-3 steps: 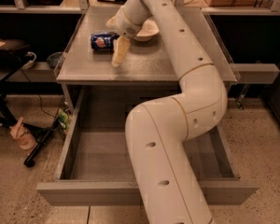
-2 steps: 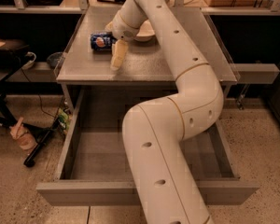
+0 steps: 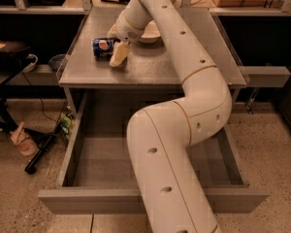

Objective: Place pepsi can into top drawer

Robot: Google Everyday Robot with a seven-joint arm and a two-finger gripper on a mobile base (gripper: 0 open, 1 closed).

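The gripper (image 3: 118, 56) was down at the cabinet top (image 3: 150, 71), at the right-hand end of the pepsi can (image 3: 104, 47) and touching it or very nearly so. The gripper was partly open and closing, but whether it had any hold of the can could not be told. The pepsi can lay on its side on the cabinet top, towards the rear left, its round logo facing up and one silver end pointing left.

Just behind the gripper's wrist, a white bowl (image 3: 151, 32) sat on the same surface, partly hidden by the arm (image 3: 199, 106). The cream-coloured arm ran back from the wrist across the middle of the cabinet top, bent at a thick elbow over the front right edge, and came down over the drawer towards the bottom of the view.

The top drawer (image 3: 99, 154) was pulled fully out beneath the cabinet top, its grey floor bare where it showed, the arm covering its middle and much of the front panel. On the speckled floor (image 3: 271, 144) to the left lay a dark long-handled object (image 3: 41, 149) and a pale object (image 3: 22, 141).
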